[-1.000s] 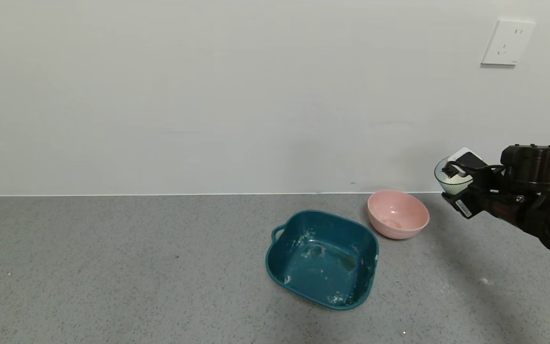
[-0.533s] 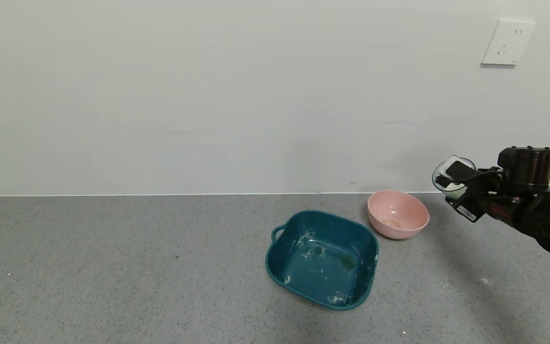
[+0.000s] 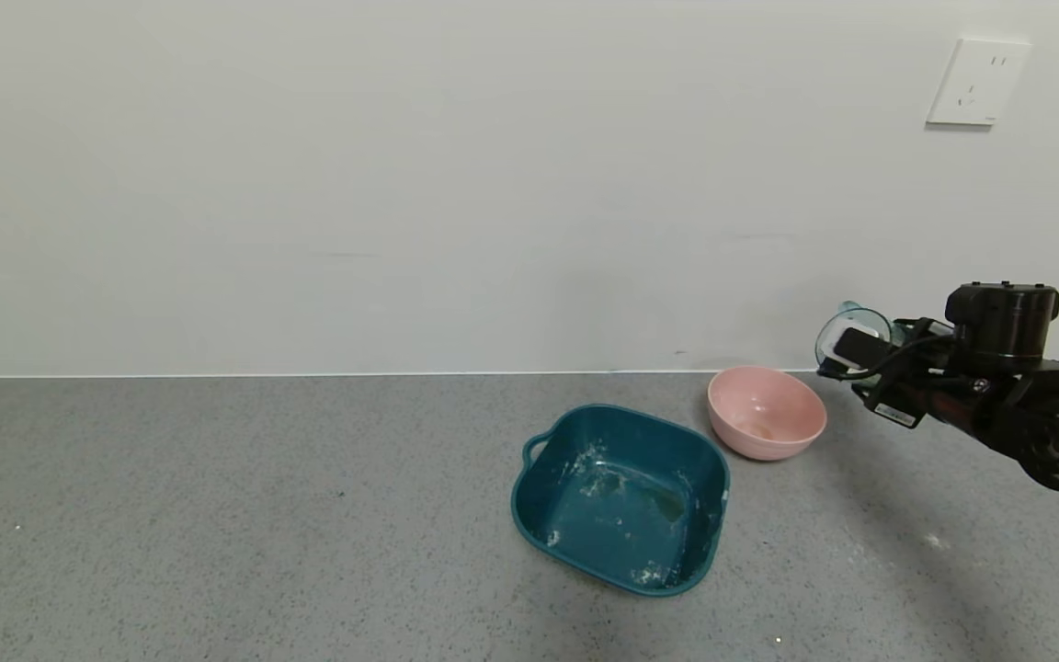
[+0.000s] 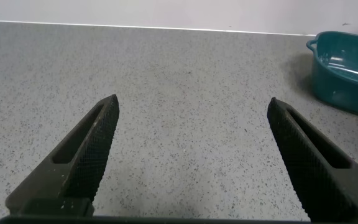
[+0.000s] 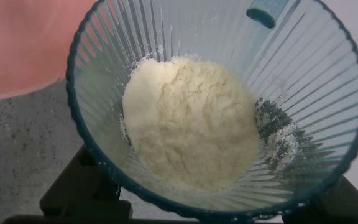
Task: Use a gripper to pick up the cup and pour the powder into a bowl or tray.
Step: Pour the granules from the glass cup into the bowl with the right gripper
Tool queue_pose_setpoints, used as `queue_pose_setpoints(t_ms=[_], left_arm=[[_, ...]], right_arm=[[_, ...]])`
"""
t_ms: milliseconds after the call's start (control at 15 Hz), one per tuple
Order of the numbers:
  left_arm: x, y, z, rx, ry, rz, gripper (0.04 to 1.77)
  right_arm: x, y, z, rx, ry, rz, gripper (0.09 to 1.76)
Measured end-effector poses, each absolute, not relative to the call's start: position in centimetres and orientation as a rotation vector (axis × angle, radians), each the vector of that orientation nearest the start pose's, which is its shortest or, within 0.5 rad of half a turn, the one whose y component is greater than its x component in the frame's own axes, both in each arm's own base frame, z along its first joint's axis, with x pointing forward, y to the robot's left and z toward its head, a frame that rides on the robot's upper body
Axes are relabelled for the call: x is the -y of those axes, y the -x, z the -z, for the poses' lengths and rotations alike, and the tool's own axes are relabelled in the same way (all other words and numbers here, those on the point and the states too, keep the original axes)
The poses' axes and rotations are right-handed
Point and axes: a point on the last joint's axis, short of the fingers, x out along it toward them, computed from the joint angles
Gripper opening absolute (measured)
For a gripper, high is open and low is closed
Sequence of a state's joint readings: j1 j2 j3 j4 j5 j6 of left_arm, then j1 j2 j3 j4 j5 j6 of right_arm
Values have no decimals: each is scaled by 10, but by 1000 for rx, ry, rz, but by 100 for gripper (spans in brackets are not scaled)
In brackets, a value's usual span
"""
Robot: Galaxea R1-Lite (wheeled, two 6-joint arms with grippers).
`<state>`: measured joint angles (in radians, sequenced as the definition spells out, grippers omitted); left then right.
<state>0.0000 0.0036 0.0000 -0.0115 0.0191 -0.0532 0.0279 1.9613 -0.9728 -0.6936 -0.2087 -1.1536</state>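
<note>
My right gripper (image 3: 860, 354) is shut on the ribbed pale teal cup (image 3: 851, 333) and holds it in the air, tilted toward the left, just right of and above the pink bowl (image 3: 767, 412). In the right wrist view the cup (image 5: 316, 81) fills the frame with a heap of white powder (image 5: 191, 124) lying against its lower side; the pink bowl (image 5: 23, 50) shows beside its rim. My left gripper (image 4: 191, 130) is open and empty over bare counter, out of the head view.
A dark teal squarish tray (image 3: 621, 497) with powder traces stands in front-left of the bowl; its edge shows in the left wrist view (image 4: 347, 68). Small powder spill (image 3: 934, 541) lies on the grey counter at right. A wall stands close behind.
My right gripper has moved left toward the pink bowl and tipped the cup further over to the left.
</note>
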Motion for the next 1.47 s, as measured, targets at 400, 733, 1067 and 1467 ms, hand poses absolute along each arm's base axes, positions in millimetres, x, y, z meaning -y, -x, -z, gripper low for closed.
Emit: queue_pose_setpoints(t_ms=[400, 733, 1067, 1467], left_arm=[[0, 23, -77, 8, 53, -19, 172], [0, 23, -77, 9, 53, -19, 172], [0, 23, -77, 8, 53, -19, 172], [0, 23, -77, 9, 53, -19, 172]], right_arm=[[0, -373, -147, -332, 1382, 4, 134], [-1, -370, -144, -366, 1512, 18, 134], [-7, -374, -139, -346, 1614, 63, 134], [-14, -379, -121, -347, 1726, 24, 134]])
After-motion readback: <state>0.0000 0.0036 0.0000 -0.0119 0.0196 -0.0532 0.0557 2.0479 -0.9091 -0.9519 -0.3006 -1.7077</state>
